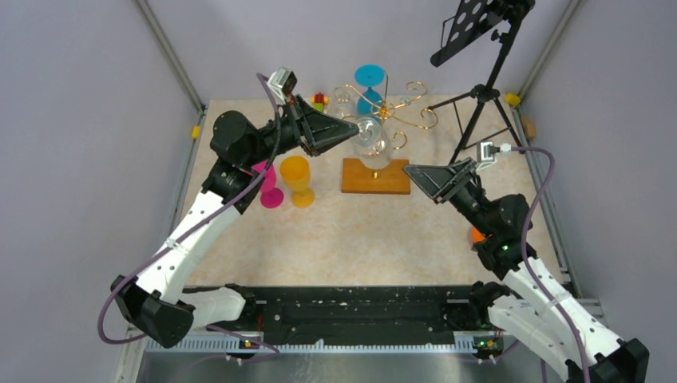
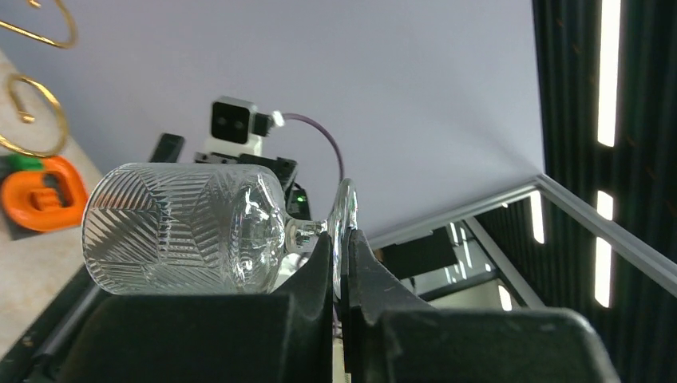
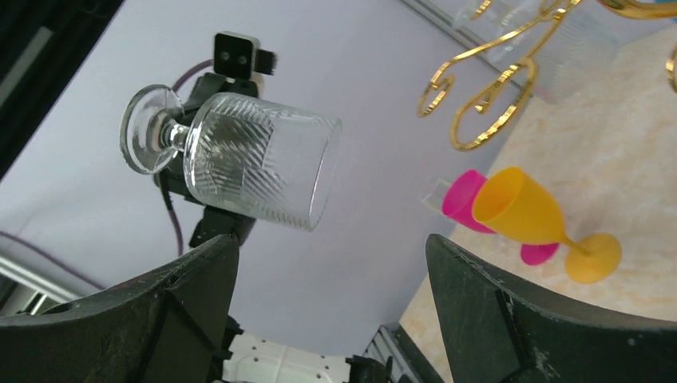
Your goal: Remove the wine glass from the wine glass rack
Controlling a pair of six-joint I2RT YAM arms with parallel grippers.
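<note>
The left gripper (image 2: 342, 249) pinches the wine glass (image 2: 184, 231) by its foot, bowl down, just beside the rack (image 1: 393, 112). The right gripper (image 3: 327, 267) gapes wide near the rack's base.

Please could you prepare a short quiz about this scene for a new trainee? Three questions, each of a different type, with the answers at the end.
1. Choose one. The left gripper holds the wine glass by:
A) the rim of the bowl
B) the round foot
C) the middle of the bowl

2. Fill in the missing word: the right gripper is ___ and holds nothing.

3. True or false: the orange goblet and the pink goblet both stand upright on the table.

Key: 1 B; 2 open; 3 true.
</note>
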